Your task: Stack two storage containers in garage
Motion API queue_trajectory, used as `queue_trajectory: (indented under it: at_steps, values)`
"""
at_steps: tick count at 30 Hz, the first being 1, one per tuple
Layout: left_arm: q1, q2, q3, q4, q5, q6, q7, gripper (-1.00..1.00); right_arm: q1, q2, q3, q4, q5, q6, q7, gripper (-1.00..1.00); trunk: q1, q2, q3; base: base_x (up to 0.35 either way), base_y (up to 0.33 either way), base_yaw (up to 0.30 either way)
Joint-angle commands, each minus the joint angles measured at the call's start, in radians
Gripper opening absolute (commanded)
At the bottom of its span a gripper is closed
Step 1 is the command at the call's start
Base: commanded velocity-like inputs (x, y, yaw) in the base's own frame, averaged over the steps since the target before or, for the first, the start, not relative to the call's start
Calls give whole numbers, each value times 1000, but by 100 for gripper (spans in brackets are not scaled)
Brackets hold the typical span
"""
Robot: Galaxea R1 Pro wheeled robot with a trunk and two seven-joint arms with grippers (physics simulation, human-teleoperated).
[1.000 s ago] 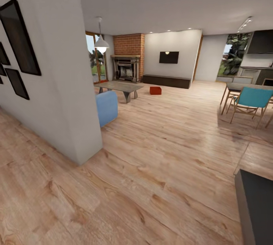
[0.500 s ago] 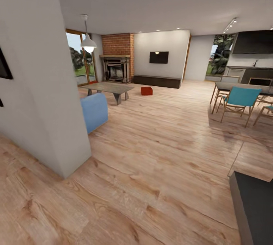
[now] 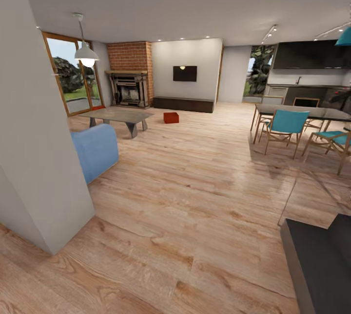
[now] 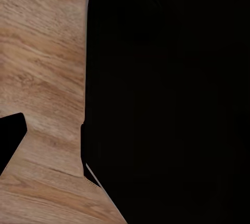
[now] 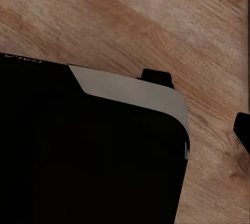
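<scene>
Far ahead of the robot, one orange-red storage container [image 3: 171, 118] sits on the light wood plank floor [image 3: 195, 197], between the grey coffee table [image 3: 117, 117] and the dark low bench [image 3: 183, 104]. Neither gripper's opening can be judged; both wrist views look past dark robot bodywork at planks.

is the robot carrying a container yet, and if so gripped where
Not as far as these views show. One storage container sits on the wood floor far ahead, near the coffee table. Neither wrist view shows anything gripped, though the fingers are not plainly visible there.
</scene>
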Motion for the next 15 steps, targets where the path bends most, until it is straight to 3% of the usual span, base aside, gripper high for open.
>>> queue_trajectory:
  at_steps: [1, 15]
  values:
    - [0, 0, 0, 0, 8, 0, -1, 100, -1, 1, 8, 3, -10, -6, 3, 100, 1, 0, -1, 322, 0, -81]
    - [0, 0, 0, 0, 8, 0, -1, 100, -1, 0, 7, 3, -13, -6, 3, 100, 1, 0, -1, 322, 0, -12]
